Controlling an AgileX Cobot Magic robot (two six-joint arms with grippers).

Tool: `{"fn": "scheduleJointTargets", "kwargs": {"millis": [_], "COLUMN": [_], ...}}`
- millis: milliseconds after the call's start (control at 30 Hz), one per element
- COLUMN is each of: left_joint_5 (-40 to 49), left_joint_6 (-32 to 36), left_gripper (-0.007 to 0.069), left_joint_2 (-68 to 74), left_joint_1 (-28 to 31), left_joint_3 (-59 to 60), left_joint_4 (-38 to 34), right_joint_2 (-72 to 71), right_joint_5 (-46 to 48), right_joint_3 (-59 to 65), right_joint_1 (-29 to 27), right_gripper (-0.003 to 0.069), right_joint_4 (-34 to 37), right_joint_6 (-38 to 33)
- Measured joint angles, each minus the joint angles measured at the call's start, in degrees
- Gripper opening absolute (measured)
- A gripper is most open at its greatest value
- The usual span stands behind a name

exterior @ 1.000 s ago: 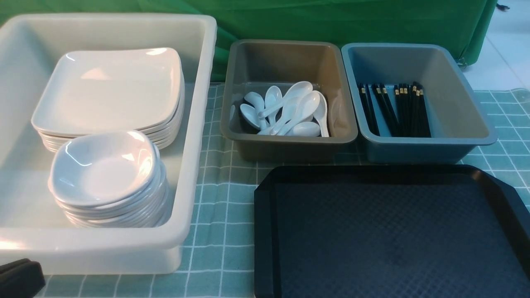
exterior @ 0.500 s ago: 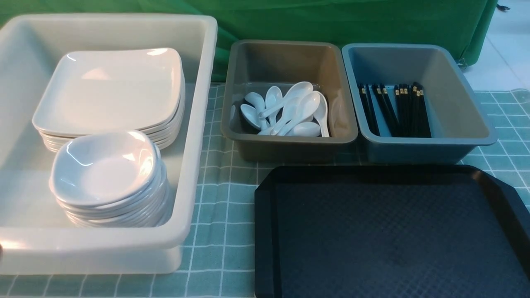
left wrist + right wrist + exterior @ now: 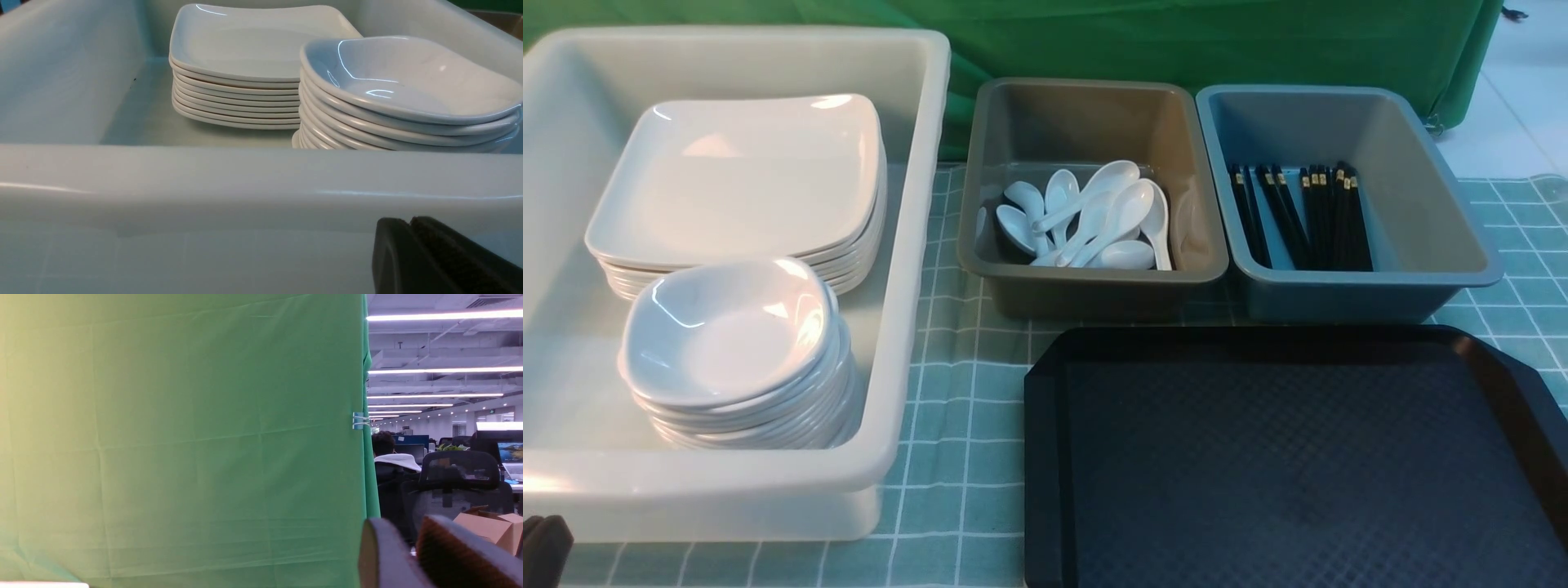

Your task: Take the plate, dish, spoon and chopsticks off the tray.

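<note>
The tray [image 3: 1290, 465] lies bare at the near right of the counter [image 3: 956, 408]: black, clipped at the corners, its diamond-textured floor carrying nothing, its long axis running left to right along the near edge. By the look of it the clearing is done, or as good as done.

The plate [image 3: 735, 175] tops a stack of glossy white square plates in the far half of the white tub [image 3: 907, 245] at the counter's left side. In front of it, toward the tub's near wall, a stack of small deep dishes [image 3: 727, 335] sits just beside the plates. The spoons [image 3: 1086, 216] lie heaped in the brown bin [image 3: 1094, 106], beyond the tray's far left corner. The chopsticks [image 3: 1298, 216] lie bundled in the blue-grey bin [image 3: 1421, 204], beyond the tray's far edge, long axes running near to far, gold-banded ends pointing away.

The left claw [image 3: 408, 253] sits low outside the tub's near wall, at the counter's near left corner, pressed together and pinching nothing; only a dark sliver of it shows in the front view. From there the dish stack lies ahead and to the right over the wall, the plates behind it. The right claw [image 3: 408, 555] is raised off the counter, facing the green backdrop [image 3: 179, 437] and the office beyond. Its two pads show a narrow gap with nothing between them, the claw standing part open.

Should anything remain to be moved, the left arm is the nearer to the tub, and the right arm would serve the two bins.
</note>
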Motion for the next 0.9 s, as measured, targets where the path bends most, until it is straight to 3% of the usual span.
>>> {"fn": "scheduleJointTargets", "kwargs": {"millis": [467,667,900], "left_joint_5": [0.00,0.00,0.00], "left_joint_6": [0.00,0.00,0.00], "left_gripper": [0.0017,0.0017,0.0017], "left_joint_2": [0.00,0.00,0.00], "left_joint_1": [0.00,0.00,0.00], "left_joint_3": [0.00,0.00,0.00], "left_joint_4": [0.05,0.05,0.11], "right_joint_2": [0.00,0.11,0.28], "right_joint_5": [0.10,2.85,12.44], "right_joint_3": [0.00,4.04,12.08], "right_joint_1": [0.00,0.00,0.00], "right_gripper": [0.0206,0.0214,0.0216], "right_joint_4": [-0.29,-8.37,-10.49], "right_joint_6": [-1.41,-1.80,-2.09]}}
